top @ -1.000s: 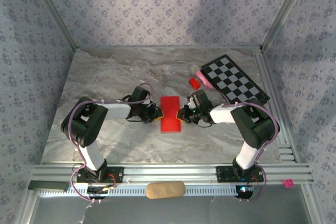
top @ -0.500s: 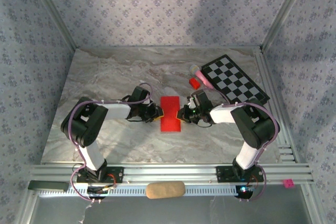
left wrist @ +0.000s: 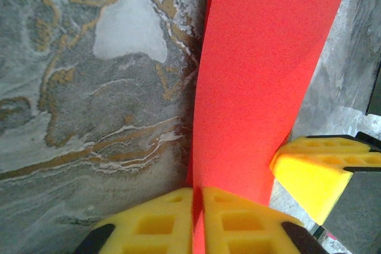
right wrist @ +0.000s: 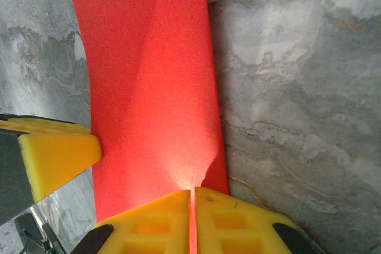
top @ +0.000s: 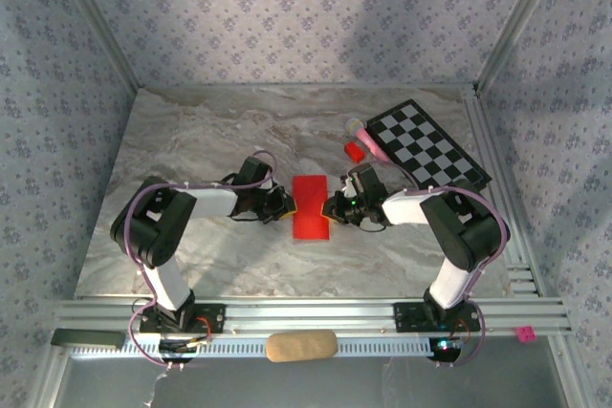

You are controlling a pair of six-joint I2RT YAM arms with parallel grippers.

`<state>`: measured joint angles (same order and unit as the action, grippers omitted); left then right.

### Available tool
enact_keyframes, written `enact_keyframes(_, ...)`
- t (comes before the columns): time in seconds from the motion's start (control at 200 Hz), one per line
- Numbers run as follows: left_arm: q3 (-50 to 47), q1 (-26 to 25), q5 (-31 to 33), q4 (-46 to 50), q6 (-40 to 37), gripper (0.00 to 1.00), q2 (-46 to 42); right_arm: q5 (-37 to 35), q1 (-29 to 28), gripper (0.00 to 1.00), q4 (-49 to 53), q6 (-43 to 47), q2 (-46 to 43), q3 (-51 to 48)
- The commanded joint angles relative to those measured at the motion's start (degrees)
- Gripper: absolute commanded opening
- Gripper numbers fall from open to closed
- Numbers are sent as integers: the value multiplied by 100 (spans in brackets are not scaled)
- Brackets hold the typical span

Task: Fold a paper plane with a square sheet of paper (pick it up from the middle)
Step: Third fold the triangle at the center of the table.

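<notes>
- The paper [top: 310,205] lies at the middle of the table [top: 191,140].
- The left gripper [top: 290,207] is at its left edge, the right gripper [top: 329,207] at its right edge.
- The board [top: 428,145] lies far right, with the block [top: 354,150] just left of it.

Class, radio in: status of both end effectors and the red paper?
Left end effector shut on red paper. Right end effector shut on opposite edge. Red paper folded narrow. Small red block apart.

Left wrist view: red paper [left wrist: 262,75] cut off at 12 o'clock; its near edge hidden inside the left gripper [left wrist: 196,200] at 6 o'clock. Right wrist view: likewise inside the right gripper [right wrist: 191,200]. Overhead: pink item [top: 364,133] beside the checkerboard [top: 427,143] too small to identify.
</notes>
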<state>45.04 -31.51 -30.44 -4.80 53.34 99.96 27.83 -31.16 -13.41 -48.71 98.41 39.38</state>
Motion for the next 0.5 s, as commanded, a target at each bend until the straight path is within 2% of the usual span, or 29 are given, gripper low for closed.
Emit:
enact_keyframes(0.0,1,16,-107,-83,-8,11,-148,-262,-4,12,620,-4,90,-41)
enact_keyframes(0.255,13,30,-94,-31,8,6,-194,-208,-4,15,524,27,-8,-69)
enact_keyframes(0.495,88,22,-190,342,41,1,-306,-461,-47,31,709,463,-892,-133)
